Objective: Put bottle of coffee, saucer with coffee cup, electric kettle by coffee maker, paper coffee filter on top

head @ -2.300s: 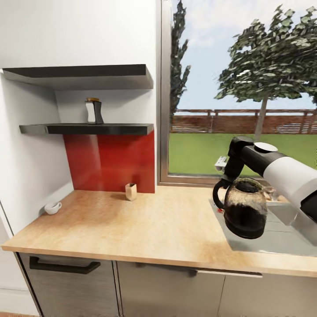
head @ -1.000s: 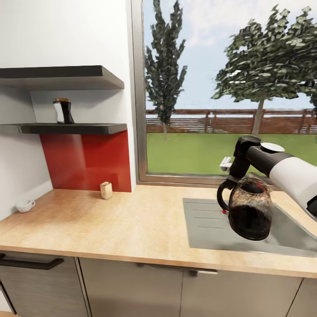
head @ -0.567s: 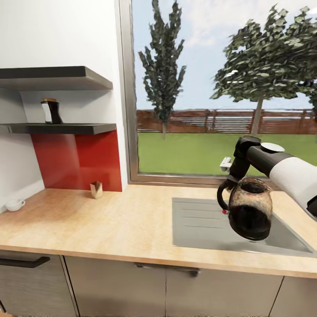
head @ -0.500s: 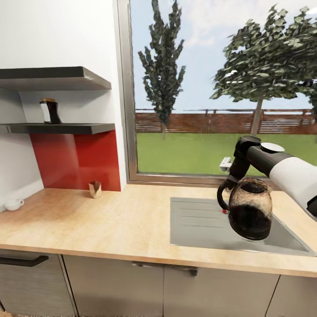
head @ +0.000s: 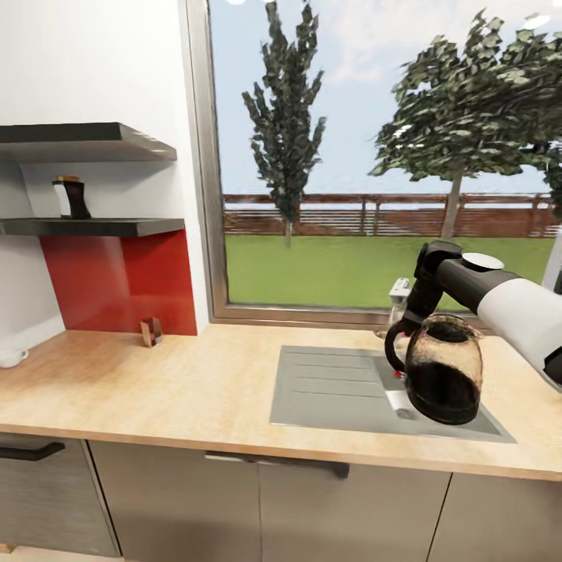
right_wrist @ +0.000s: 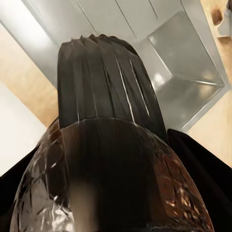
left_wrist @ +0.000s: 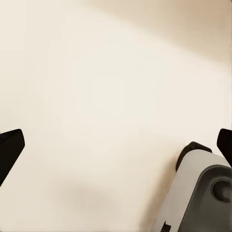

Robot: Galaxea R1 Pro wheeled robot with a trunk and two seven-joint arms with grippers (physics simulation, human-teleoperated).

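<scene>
Kitchen, wooden surface [head: 195, 382] with sink [head: 336, 386]. Kettle [head: 441, 375] carried above sink by handle, right jaws pinching it for transport. Left jaws spread, empty. Bottle [head: 71, 197] on shelf [head: 117, 226]; cup [head: 9, 357] at surface's far left.

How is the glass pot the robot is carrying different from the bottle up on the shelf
The glass pot hangs in the air over the sink, held by its handle in the right gripper; the bottle stands on the lower shelf. The pot is round and bulbous, tilted a little; the bottle is slim and upright. The pot looks much larger in the head view, though it is also nearer. Both are dark.
</scene>
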